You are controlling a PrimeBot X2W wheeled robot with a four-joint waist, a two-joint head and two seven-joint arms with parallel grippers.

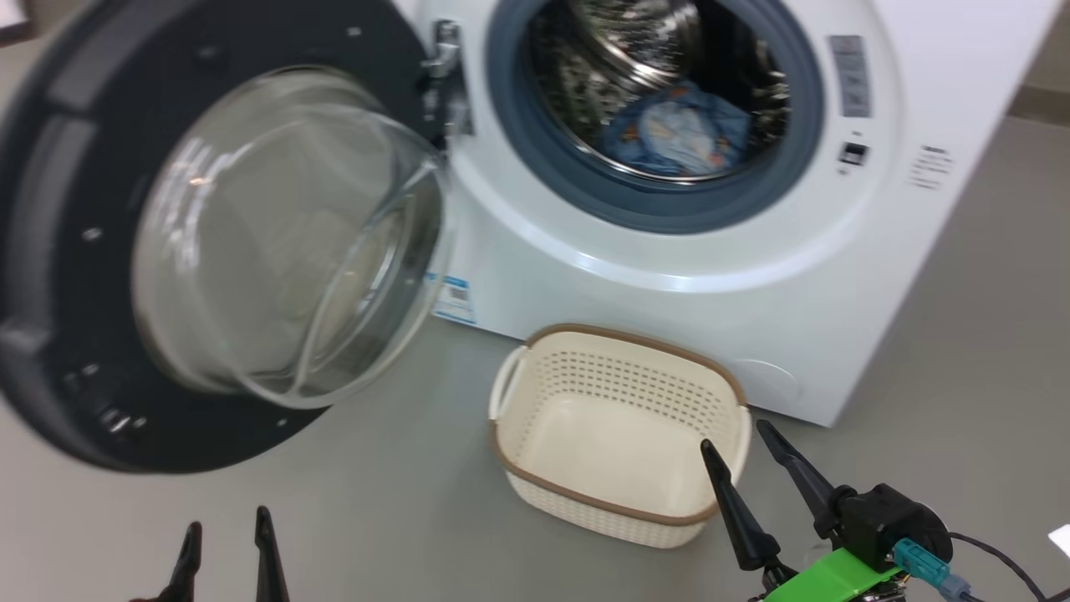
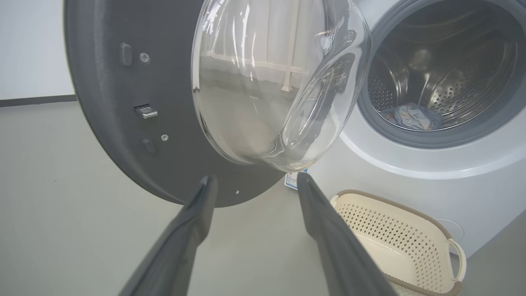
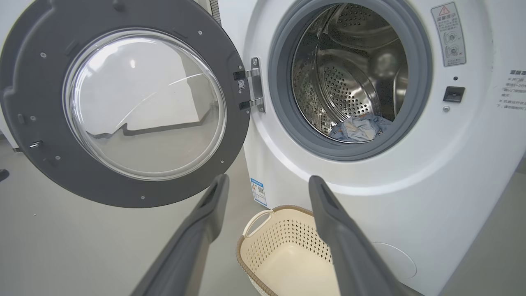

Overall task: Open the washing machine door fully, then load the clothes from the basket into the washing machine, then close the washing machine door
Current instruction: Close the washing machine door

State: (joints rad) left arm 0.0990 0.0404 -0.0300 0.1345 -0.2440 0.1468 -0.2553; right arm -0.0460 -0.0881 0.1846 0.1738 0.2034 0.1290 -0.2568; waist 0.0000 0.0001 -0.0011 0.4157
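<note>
Clothes (image 1: 681, 134) in drum — basket (image 1: 619, 502) empty

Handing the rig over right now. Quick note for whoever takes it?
Left gripper and right gripper: both open, empty.
Round black-rimmed, glass-bowl washing machine door: stands wide open, in front of the left gripper.
Soft light-blue and cream clothes: inside the shiny steel drum of the big white front-loading washing machine.
Small cream perforated plastic basket with brown rim: empty, on the grey floor near the right gripper.
Done: door opened, clothes loaded. Left: close the door.
</note>
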